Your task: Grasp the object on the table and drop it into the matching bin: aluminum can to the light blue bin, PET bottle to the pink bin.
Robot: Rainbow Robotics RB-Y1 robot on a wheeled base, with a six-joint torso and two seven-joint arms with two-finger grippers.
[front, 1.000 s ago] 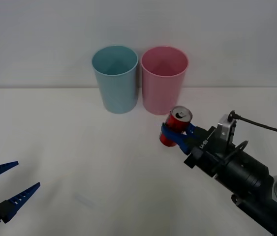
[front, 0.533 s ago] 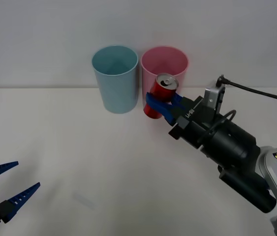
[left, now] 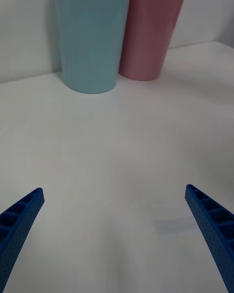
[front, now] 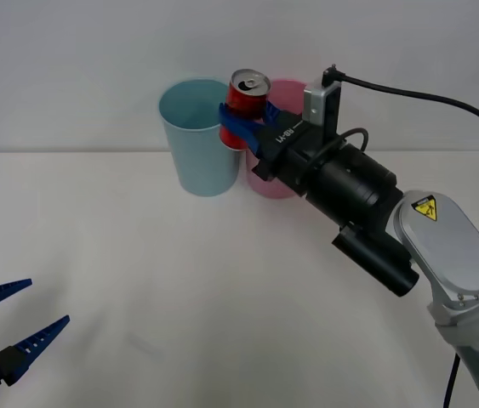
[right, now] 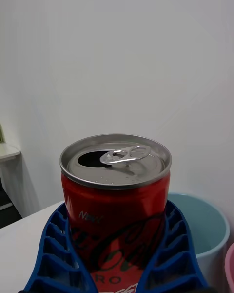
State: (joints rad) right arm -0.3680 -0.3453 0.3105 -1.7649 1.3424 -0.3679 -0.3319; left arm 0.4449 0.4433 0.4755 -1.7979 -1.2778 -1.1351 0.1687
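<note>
We see the right tool (front: pixel 241 121) gripping the aluminum can (front: pixel 247 95) above the light blue bin (front: pixel 198 136) rim; the left tool (front: pixel 19 331) is open, parked low over the counter (front: pixel 179 289).

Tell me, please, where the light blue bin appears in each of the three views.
Front view: light blue bin stands at upper centre, left of the pink bin.
Right wrist view: its rim shows low, behind the aluminum can.
Left wrist view: at the top, beside the pink bin.
Shared landmark: the white table.

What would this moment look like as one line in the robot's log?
right gripper: shut on aluminum can, raised between bin rims | light blue bin: target | left gripper: open, parked
</note>
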